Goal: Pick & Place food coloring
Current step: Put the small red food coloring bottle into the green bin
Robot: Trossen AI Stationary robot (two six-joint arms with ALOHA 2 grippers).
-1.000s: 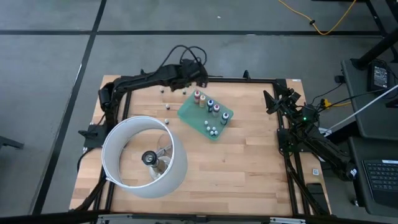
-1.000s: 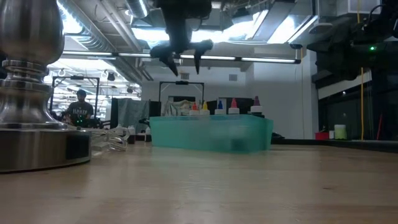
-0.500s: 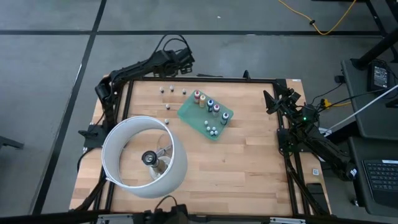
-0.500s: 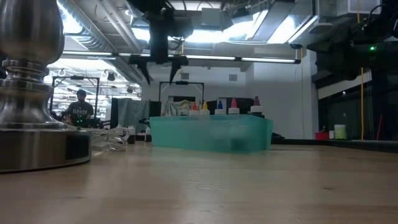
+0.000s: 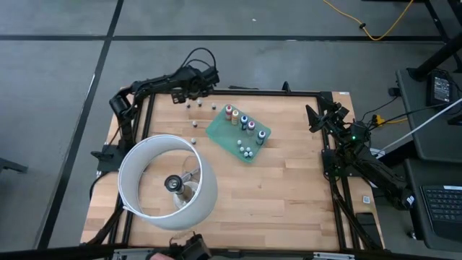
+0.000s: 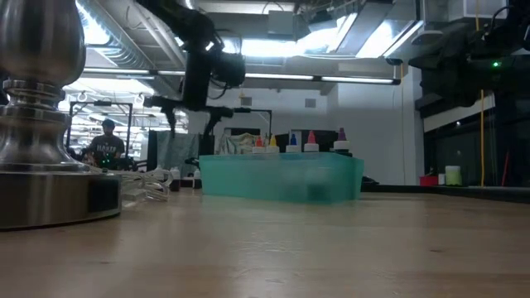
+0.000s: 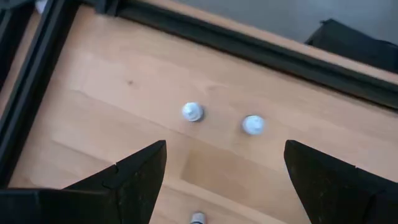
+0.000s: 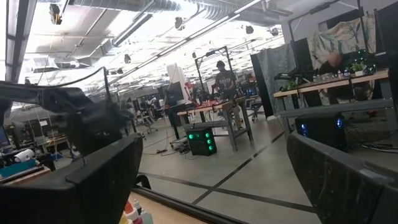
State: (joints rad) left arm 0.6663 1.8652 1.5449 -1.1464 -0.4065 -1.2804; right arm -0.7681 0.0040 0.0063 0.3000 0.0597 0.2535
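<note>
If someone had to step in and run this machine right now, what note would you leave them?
Left gripper: open, empty, above the table's far left edge, over two loose pale bottles.
Right gripper: open, empty, parked at the right edge.
Green tray: coloured bottles standing along one side, a few pale ones at its near end.
Left to do: about five pale bottles stand on the wood between the tray and the far left corner. The big lamp is not part of the job.

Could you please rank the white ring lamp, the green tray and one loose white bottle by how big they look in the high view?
1. White ring lamp
2. Green tray
3. Loose white bottle, by far the smallest
</note>
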